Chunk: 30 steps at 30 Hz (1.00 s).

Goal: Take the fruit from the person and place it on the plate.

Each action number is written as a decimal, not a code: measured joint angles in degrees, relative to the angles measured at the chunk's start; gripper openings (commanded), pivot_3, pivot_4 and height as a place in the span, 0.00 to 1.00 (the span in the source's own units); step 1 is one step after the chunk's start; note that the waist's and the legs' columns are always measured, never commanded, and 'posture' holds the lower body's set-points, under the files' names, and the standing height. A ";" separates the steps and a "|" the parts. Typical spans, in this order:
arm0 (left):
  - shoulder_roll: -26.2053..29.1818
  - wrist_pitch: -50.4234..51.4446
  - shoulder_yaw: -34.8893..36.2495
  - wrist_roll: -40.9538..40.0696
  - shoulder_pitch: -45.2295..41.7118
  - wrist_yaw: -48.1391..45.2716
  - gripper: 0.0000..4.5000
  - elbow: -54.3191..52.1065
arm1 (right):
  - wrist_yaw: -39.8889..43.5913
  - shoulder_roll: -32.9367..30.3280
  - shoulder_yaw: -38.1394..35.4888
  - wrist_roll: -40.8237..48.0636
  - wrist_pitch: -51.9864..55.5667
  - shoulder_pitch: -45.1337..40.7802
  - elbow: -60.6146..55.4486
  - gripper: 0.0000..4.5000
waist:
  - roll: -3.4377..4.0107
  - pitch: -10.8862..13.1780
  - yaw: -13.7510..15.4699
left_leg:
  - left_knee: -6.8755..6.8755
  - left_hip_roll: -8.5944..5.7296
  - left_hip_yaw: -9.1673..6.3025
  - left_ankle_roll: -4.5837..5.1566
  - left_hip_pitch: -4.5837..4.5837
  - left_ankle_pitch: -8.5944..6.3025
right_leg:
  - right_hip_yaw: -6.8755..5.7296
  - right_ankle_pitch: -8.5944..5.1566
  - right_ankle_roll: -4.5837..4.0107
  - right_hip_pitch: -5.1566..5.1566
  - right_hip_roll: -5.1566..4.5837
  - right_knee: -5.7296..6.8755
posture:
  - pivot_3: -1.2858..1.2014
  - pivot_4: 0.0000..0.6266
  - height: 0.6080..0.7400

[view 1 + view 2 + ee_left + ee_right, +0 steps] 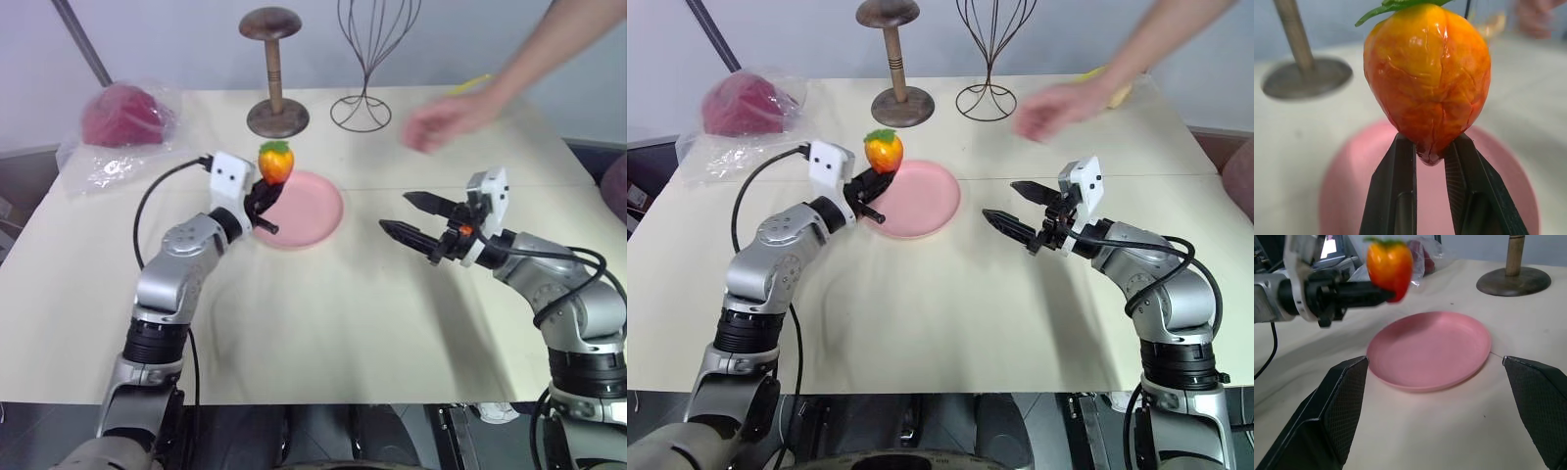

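Orange-red fruit pinched by left gripper above pink plate.

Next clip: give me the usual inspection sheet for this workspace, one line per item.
Surface: pale table, flat, with a faint seam across it.
Job's things: fruit pinched at its pointed lower tip, held upright above the near-left rim of the pink plate; plate bare.
Person: hand over the far right of the table, apart from the fruit.
Clutter: dark red lump in a clear bag at far left; wooden stand and wire stand behind the plate.
End effectors: left end effector shut on the fruit; right end effector open, holding nothing, right of the plate.
Cables: black cable looping off the left wrist; black cable at the right arm.
Surroundings: plain wall behind.
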 measured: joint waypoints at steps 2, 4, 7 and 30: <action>-0.08 0.76 -1.52 1.45 -2.12 -0.07 0.06 2.52 | -0.08 0.11 0.07 -0.04 -0.06 0.24 -0.03 1.00 | 0.00 0.00 0.03 | 0.00 -0.01 0.00 0.00 0.00 0.00 | 0.00 0.00 0.00 0.01 0.00 0.00 | 0.52 0.24 1.00; -0.62 1.11 -2.40 2.70 -3.33 -0.12 0.06 4.90 | -0.16 0.38 0.20 -0.06 -0.14 0.48 -0.07 1.00 | 0.00 0.00 0.00 | 0.00 -0.01 0.01 0.00 0.00 0.00 | 0.00 0.00 0.00 0.00 -0.01 0.00 | 0.52 0.24 1.00; -1.19 1.12 -3.84 4.48 -4.23 -0.09 0.06 9.07 | -0.62 0.44 0.18 -0.06 -0.16 0.80 -0.24 1.00 | 0.00 0.00 0.01 | 0.00 -0.01 0.01 0.00 0.00 0.00 | 0.00 0.00 0.00 -0.01 -0.01 0.00 | 0.52 0.24 1.00; -2.54 2.27 3.84 3.56 -4.85 0.19 0.99 5.03 | -2.73 1.50 0.12 -0.04 -0.64 3.00 -2.42 1.00 | 0.00 0.00 -0.03 | 0.01 0.01 0.00 -0.02 -0.08 0.01 | 0.01 0.00 0.00 -0.11 -0.02 0.03 | 0.52 0.24 1.00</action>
